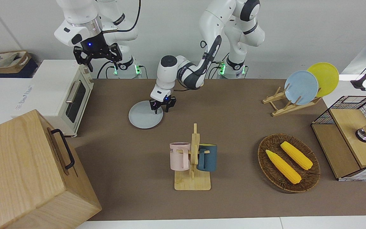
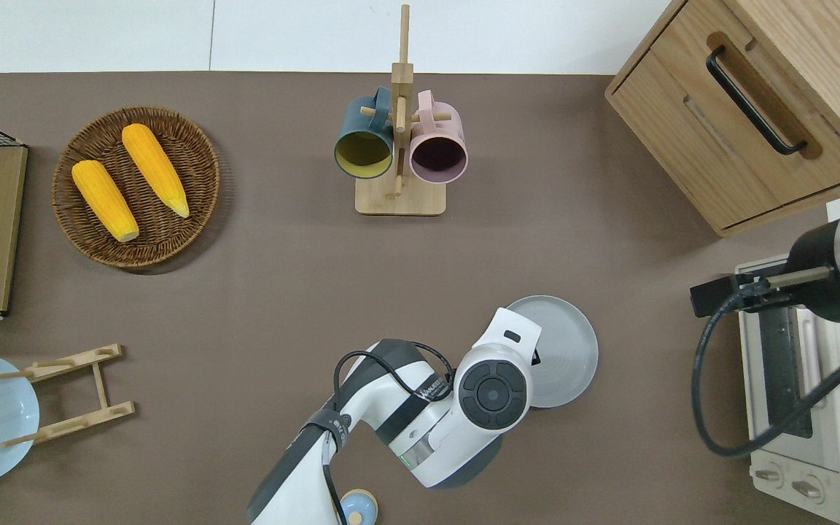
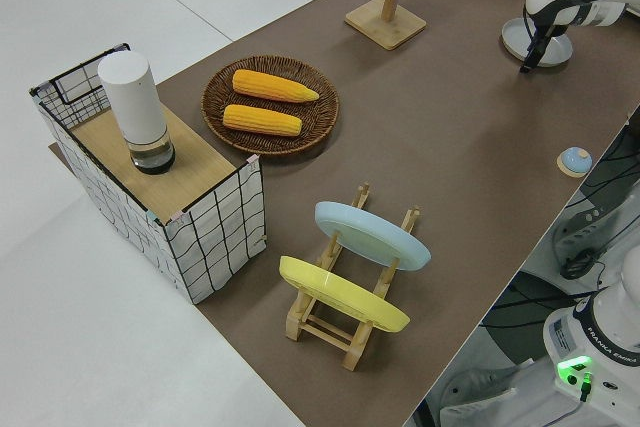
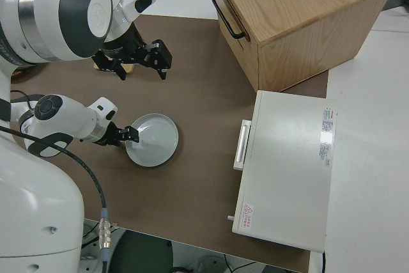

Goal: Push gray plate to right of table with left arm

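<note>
Gray plate (image 1: 145,119) being released, left gripper (image 1: 162,108) down at its rim.

Flat on the brown table (image 1: 233,127), the plate lies toward the right arm's end, nearer the robots than the mug rack (image 1: 193,165) and well short of the white toaster oven (image 1: 63,95). The gripper's fingers look parted, straddling the edge on the side toward the left arm's end and holding nothing. I'd say the release is under way; the next move calls for backing the open gripper off the plate, away from the oven's end, leaving the plate where it is. The right arm is parked.
</note>
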### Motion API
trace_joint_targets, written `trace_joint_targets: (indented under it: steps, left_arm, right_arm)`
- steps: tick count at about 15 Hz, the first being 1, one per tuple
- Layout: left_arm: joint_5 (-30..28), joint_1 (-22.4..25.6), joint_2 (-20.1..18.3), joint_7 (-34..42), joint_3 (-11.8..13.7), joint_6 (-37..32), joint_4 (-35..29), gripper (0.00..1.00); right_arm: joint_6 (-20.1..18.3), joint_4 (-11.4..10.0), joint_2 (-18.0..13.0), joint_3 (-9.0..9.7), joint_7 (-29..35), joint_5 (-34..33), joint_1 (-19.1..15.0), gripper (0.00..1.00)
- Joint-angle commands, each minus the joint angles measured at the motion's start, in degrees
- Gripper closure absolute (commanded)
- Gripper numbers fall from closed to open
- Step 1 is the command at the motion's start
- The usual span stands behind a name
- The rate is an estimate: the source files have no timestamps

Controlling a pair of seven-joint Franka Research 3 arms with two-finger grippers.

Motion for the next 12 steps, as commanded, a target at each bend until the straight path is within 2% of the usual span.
trace_joint_targets:
  steps: [1,3,5,8,12]
  left_arm:
    - [1.1,-0.4,-1.0,0.9,1.0,-2.8,1.1,0.01]
    - [1.0,0.1,-2.8,1.1,1.7,-5.8,1.2,0.01]
    - [1.1,2.6,-5.0,3.2,1.6,-10.5,1.3,0.02]
    - [0.5,5.6,-9.5,13.3,1.8,-17.6,1.4,0.01]
    - [0.6,11.8,-12.7,19.4,1.9,-27.4,5.5,0.01]
  right_arm:
    - [-0.8,0.5,-0.2,0.86,0.1,0.6,-1.2,0.017]
    - [-0.8,0.5,-0.2,0.86,0.1,0.6,-1.2,0.017]
    - [-0.8,0.5,-0.2,0.86,0.1,0.6,-1.2,0.017]
    - [-0.8,0.5,-0.2,0.86,0.1,0.6,-1.2,0.017]
    - [-0.8,0.5,-0.2,0.86,0.1,0.6,-1.2,0.017]
